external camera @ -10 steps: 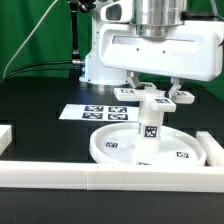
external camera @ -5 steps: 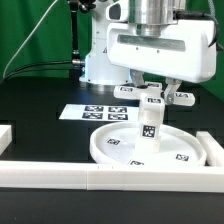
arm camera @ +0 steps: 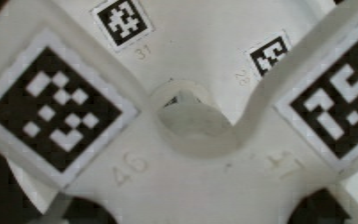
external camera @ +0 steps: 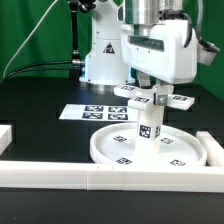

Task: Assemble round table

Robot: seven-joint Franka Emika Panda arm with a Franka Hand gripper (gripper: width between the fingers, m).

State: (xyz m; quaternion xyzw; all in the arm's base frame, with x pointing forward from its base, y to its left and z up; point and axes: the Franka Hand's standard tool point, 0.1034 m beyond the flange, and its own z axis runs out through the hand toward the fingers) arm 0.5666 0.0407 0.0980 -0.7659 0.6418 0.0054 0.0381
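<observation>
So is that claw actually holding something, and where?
Yes: the claw grips the cross-shaped foot at its centre, above the leg on the disc.

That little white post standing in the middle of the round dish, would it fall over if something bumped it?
Probably not easily. The leg stands upright at the centre of the round disc, with the cross-shaped foot on top and the gripper at that foot. It looks like stiff, light plastic. On its own, being square with flat faces, it would not roll.
</observation>
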